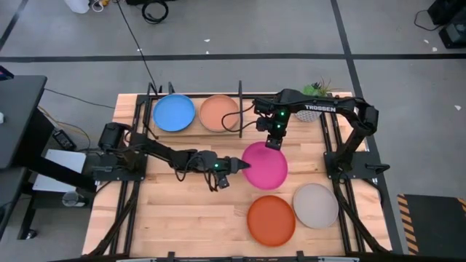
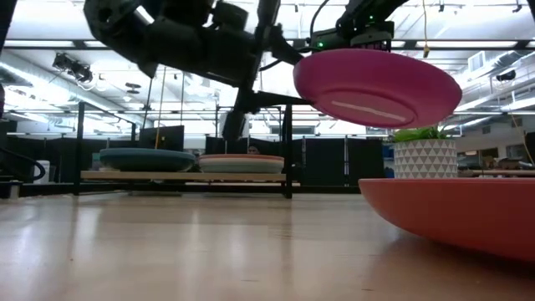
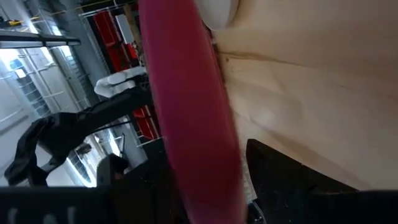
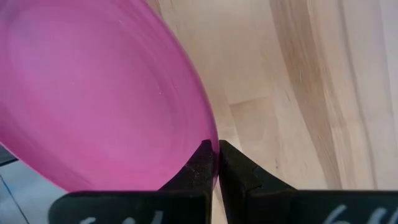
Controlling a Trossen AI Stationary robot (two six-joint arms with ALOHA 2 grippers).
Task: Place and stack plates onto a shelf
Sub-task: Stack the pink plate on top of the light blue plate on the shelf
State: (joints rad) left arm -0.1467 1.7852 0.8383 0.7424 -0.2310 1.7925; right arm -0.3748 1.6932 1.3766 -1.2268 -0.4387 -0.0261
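Item: round flat matte magenta plate (image 1: pixel 265 166), held clear above the wooden tabletop (image 1: pixel 182 211), rim pinched at one point. My right hand (image 1: pixel 275 145) was shut on its far edge and my left hand (image 1: pixel 240 165) part open at its left edge. The low black metal-tube shelf (image 1: pixel 240 109) lay just beyond my right hand, which was the nearer; its bays already carried a bright blue plate (image 1: pixel 174 113) and a peach plate (image 1: pixel 218 113).

five plates (image 1: pixel 264 165), one shelf (image 1: pixel 240 94), one potted plant (image 1: pixel 314 92), two arms (image 1: pixel 164 153)

Right gripper's jaws closed, left's part open, both raised mid-table
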